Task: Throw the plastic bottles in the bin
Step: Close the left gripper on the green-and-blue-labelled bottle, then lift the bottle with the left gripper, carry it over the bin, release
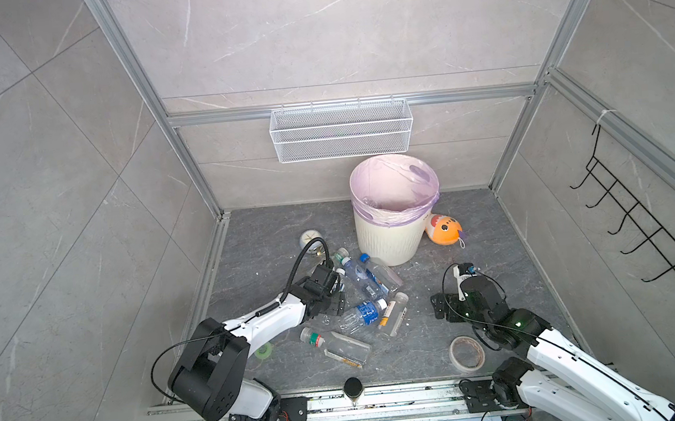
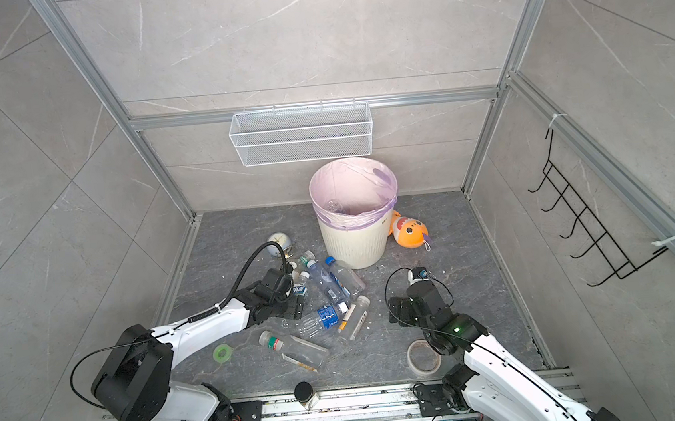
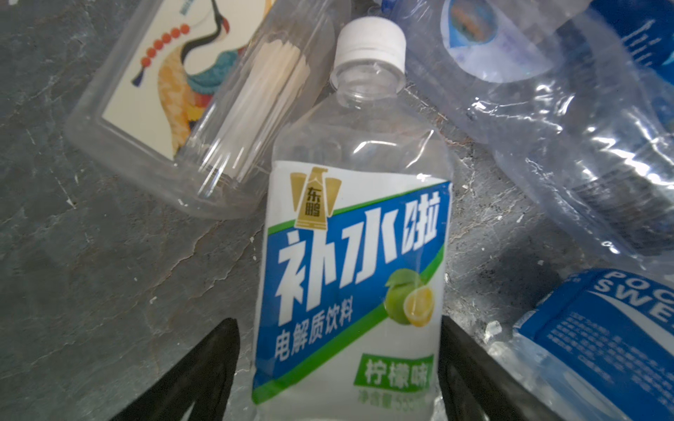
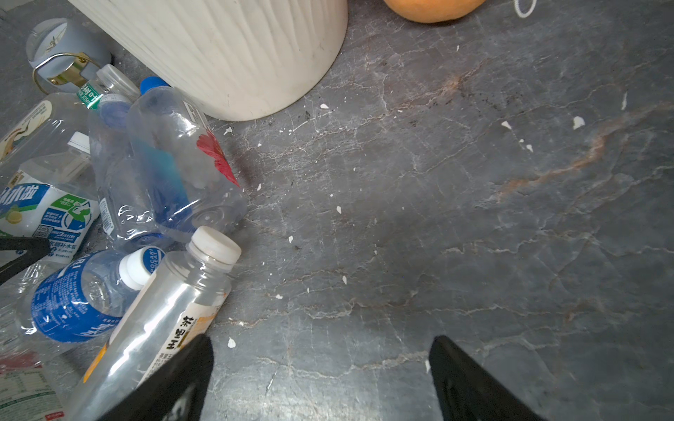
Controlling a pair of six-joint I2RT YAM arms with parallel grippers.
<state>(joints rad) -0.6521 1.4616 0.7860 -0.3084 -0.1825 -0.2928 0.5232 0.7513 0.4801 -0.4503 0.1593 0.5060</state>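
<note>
Several clear plastic bottles lie in a heap on the dark floor in front of the bin (image 1: 388,240), a cream ribbed wastebasket with a lilac bag. My left gripper (image 3: 337,322) is open and straddles a white-capped bottle with a green, white and blue label (image 3: 350,255). One finger (image 3: 459,350) is against the bottle's side and the other stands a little off it. In a top view the left gripper (image 1: 333,290) is low over the heap's left part. My right gripper (image 4: 321,342) is open over bare floor, beside a yellow-labelled bottle (image 4: 164,328), to the heap's right (image 1: 444,306).
A grey alarm clock (image 1: 312,237) lies behind the heap and a clear toothpick box (image 3: 146,91) at its left edge. An orange plush toy (image 1: 444,229) sits right of the bin. Tape rolls (image 1: 467,353) (image 1: 264,351) and a black-lidded jar (image 1: 352,387) lie near the front. A wire basket (image 1: 339,130) hangs on the back wall.
</note>
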